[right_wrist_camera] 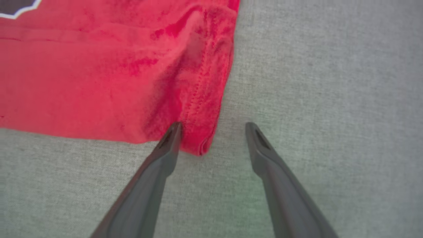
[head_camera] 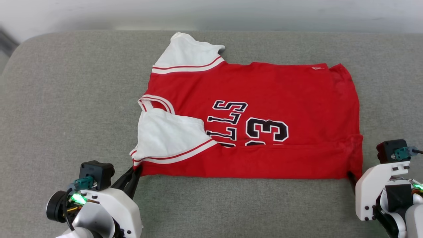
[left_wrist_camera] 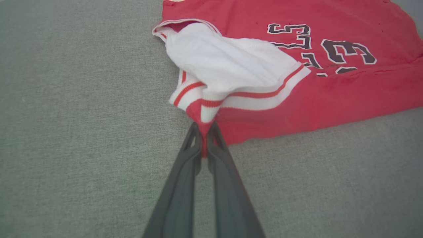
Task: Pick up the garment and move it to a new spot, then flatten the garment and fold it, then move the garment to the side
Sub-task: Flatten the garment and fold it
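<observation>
Two corners: left end effector (left_wrist_camera: 205, 128) clamped on garment (head_camera: 281, 89); right end effector (right_wrist_camera: 214, 125) apart, straddling.

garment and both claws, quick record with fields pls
garment: red jersey, spread on the grey cushion, near edge folded up over the lettering
near sleeve: white, folded onto the chest
far sleeve: white, spread outward
left claw: shut on the garment's corner by the near sleeve's trim
right claw: open, straddling the hem corner, not gripping

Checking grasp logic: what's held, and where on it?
The left gripper is shut on the garment at its corner by the sleeve trim. The right gripper is open, holding nothing.
</observation>
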### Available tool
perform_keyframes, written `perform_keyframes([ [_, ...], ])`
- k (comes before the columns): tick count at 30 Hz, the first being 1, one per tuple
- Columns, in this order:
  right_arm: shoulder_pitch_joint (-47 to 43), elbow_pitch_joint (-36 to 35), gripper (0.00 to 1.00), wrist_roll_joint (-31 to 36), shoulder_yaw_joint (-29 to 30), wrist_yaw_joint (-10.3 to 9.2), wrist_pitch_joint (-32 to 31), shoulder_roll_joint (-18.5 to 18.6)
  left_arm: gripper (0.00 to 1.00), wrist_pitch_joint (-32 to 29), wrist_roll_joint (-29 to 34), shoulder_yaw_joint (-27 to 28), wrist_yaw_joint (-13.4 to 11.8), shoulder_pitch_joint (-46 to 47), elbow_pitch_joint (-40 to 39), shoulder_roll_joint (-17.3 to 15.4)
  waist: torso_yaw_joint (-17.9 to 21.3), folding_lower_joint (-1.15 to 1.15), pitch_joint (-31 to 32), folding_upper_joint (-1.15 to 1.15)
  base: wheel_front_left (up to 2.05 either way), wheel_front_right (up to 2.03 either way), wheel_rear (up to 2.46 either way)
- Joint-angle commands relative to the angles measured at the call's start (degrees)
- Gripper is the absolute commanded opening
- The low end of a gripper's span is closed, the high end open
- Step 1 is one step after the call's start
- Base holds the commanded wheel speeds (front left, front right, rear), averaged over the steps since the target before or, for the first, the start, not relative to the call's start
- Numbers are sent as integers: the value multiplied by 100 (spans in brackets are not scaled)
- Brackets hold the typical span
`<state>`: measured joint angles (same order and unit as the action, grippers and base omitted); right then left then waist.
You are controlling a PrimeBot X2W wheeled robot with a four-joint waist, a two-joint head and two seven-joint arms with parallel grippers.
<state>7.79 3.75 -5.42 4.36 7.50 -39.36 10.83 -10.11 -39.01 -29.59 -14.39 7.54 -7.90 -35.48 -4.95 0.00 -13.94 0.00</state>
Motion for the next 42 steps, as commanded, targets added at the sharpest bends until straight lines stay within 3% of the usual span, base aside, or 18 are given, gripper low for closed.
perform_keyframes([
  [1,29,61,100,-40,-15,-2,-1,-34,0,-2,12,-9,-35,5,-23,-2,-27,0,-29,0,0,0,0],
  [7,-48,382,100,-88,-201,-1,-121,-29,0,-27,32,-66,-26,-5,-31,2,-89,0,-125,0,0,0,0],
  [9,-91,489,57,-84,-269,6,-194,-17,0,-35,44,-73,-31,1,2,-15,-96,0,-149,0,0,0,0],
  [11,-97,561,0,-97,-305,6,-223,10,0,-46,47,-83,-17,9,51,-34,-90,0,-163,0,0,0,0],
  [24,-165,298,0,-218,-42,-6,-52,187,0,-137,-73,-178,95,-385,337,-290,194,0,340,0,0,0,0],
  [33,-849,-435,0,-417,172,-6,-382,335,0,-229,-207,-238,-50,-1074,-2,-561,281,0,593,0,0,0,0],
  [35,-1174,-744,0,-423,360,-6,-513,300,0,-236,-290,-302,-49,-1276,-87,-527,279,0,592,0,0,0,0],
  [42,-1386,-727,0,-428,340,-6,-600,214,0,-265,-358,-465,76,-1245,117,-358,267,0,574,0,0,0,0],
])
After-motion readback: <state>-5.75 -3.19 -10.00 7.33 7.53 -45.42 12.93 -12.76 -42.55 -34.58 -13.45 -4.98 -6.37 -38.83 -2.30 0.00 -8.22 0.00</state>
